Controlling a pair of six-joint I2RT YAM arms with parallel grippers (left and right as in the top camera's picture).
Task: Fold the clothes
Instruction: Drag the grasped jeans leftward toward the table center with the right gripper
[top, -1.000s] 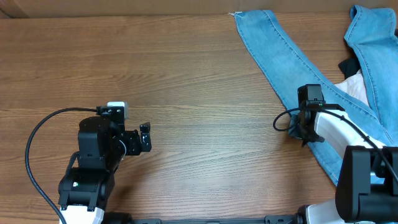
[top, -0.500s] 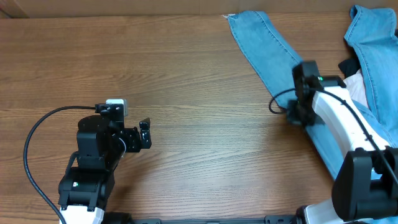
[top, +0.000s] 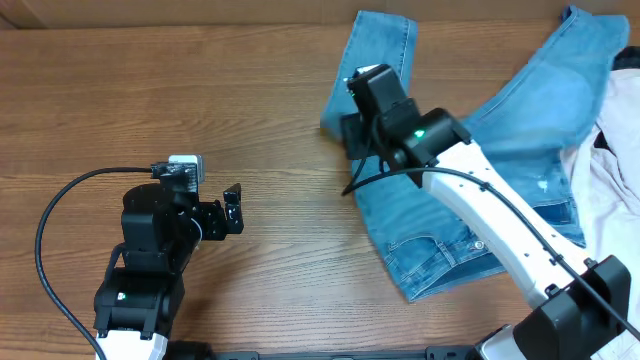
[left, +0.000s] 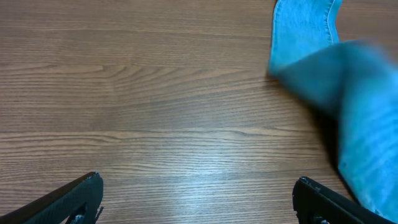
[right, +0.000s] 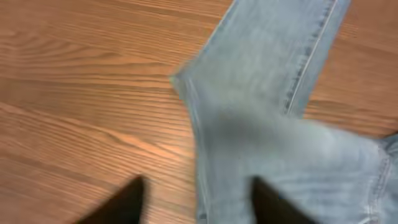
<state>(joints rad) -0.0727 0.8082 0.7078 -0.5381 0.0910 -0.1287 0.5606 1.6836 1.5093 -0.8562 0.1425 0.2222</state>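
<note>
The clothes, light blue jeans (top: 540, 110), lie across the right half of the table, waist and pockets near the front (top: 440, 262) and one leg end at the back (top: 385, 30). My right gripper (top: 340, 128) hovers at the jeans' left edge. In the right wrist view the right gripper (right: 196, 190) is open, one fingertip over bare wood and the other over the denim (right: 267, 93), whose folded edge runs between them. My left gripper (top: 235, 210) stands wide open over bare wood at the left, holding nothing (left: 199, 199). Its wrist view shows the jeans (left: 301, 31) far to the right.
A cream-beige garment (top: 620, 150) lies against the jeans at the right edge. The wooden table (top: 200, 90) stretches left of the jeans. The left arm's black cable (top: 60, 215) loops at the front left.
The right arm swept left and back, dragging the jeans toward the middle so they spread out wider. Its jaws, shut before, have parted. The left arm stayed still.
</note>
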